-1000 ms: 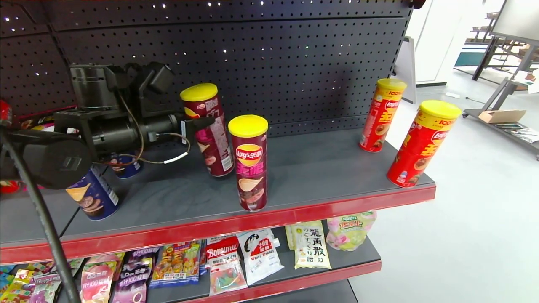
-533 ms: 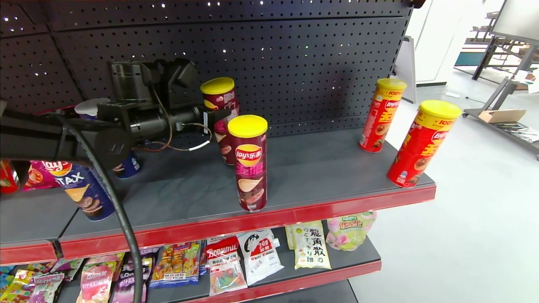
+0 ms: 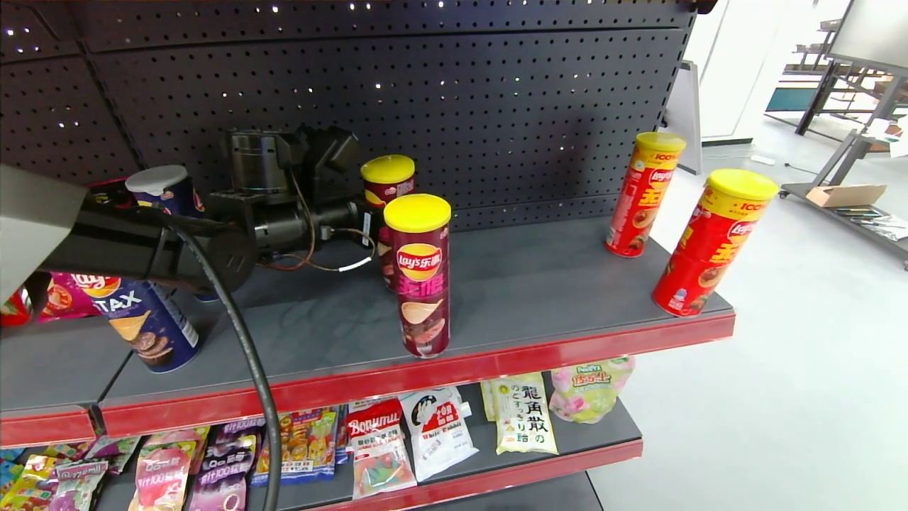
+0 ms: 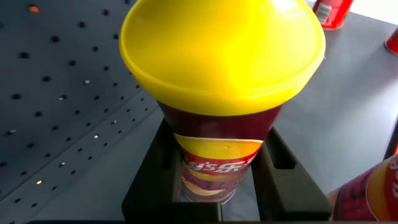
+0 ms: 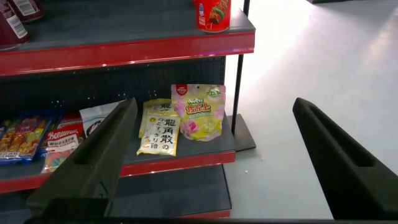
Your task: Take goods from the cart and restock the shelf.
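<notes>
My left gripper point(image 3: 376, 213) is shut on a maroon chips can with a yellow lid point(image 3: 387, 170), held upright over the upper shelf point(image 3: 539, 284), directly behind a matching maroon can point(image 3: 418, 273) near the shelf's front edge. The held can's base is hidden behind that front can. In the left wrist view, the held can point(image 4: 217, 168) sits between both black fingers point(image 4: 155, 180) of the left gripper point(image 4: 217, 183), close to the pegboard. My right gripper point(image 5: 214, 106) is open and holds nothing, low down and facing the lower shelf.
Two red cans point(image 3: 642, 195) point(image 3: 709, 245) stand at the shelf's right end. Blue cans point(image 3: 152, 319) point(image 3: 163, 188) stand at the left. Snack bags point(image 3: 440, 433) point(image 5: 199, 112) lie on the lower shelf. Bare shelf lies between the maroon and red cans.
The left arm has carried the maroon can to the right and farther back, from left of the front can to right behind it, and slightly lower than half a second ago.
</notes>
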`<state>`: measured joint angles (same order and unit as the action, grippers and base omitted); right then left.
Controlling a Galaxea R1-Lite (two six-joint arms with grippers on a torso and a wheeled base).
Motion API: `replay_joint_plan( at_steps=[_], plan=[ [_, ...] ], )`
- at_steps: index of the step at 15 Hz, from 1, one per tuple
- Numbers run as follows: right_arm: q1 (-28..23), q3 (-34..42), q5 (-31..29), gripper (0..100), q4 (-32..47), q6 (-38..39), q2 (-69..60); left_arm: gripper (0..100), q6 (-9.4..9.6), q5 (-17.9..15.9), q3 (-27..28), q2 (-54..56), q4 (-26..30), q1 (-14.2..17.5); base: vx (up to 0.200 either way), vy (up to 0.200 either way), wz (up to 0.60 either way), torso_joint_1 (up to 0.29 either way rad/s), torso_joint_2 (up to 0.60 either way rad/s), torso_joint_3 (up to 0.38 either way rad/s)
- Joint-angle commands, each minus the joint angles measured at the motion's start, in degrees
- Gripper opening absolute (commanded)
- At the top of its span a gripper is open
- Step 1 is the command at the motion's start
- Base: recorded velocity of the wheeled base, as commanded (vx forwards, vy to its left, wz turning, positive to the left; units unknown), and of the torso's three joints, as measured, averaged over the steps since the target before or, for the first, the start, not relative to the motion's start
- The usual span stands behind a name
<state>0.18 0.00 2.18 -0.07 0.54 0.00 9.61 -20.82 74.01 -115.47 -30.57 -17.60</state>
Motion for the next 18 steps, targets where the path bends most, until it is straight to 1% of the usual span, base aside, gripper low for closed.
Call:
replay_joint_plan(
  at_steps=[1,3,5,10,11,13,16,18],
  plan=[
    [-0.01,0.00,0.02,100,-0.01,-0.01,0.09,0,-0.03,-0.36,0.87,-1.25,-0.01,-0.06,0.000,0.000,0.00,0.000,0.00,0.000],
    [-0.01,0.00,0.02,100,-0.01,-0.01,0.09,0,-0.38,-1.59,2.46,-2.66,-0.89,-0.24,0.000,0.000,0.00,0.000,0.00,0.000],
    [-0.01,0.00,0.02,100,-0.01,-0.01,0.09,0,-0.29,-1.59,3.60,-3.36,-0.98,-0.15,0.000,0.000,0.00,0.000,0.00,0.000],
    [-0.01,0.00,0.02,100,-0.01,-0.01,0.09,0,-0.03,-1.59,2.81,-3.53,-0.98,-0.15,0.000,0.000,0.00,0.000,0.00,0.000],
    [-0.01,0.00,0.02,100,-0.01,-0.01,0.09,100,-0.03,-1.59,2.90,-3.53,-0.80,-0.15,0.000,0.000,0.00,0.000,0.00,0.000],
    [-0.01,0.00,0.02,100,-0.01,-0.01,0.09,100,-0.47,-1.50,2.54,-3.36,-0.72,-0.06,0.000,0.000,0.00,0.000,0.00,0.000],
    [-0.01,0.00,0.02,100,-0.01,-0.01,0.09,100,-0.55,-1.50,1.75,-2.83,-0.63,-0.06,0.000,0.000,0.00,0.000,0.00,0.000],
    [-0.01,0.00,0.02,100,-0.01,-0.01,0.09,100,-0.64,-1.50,-1.15,-0.81,-0.63,-0.06,0.000,0.000,0.00,0.000,0.00,0.000]
  ],
)
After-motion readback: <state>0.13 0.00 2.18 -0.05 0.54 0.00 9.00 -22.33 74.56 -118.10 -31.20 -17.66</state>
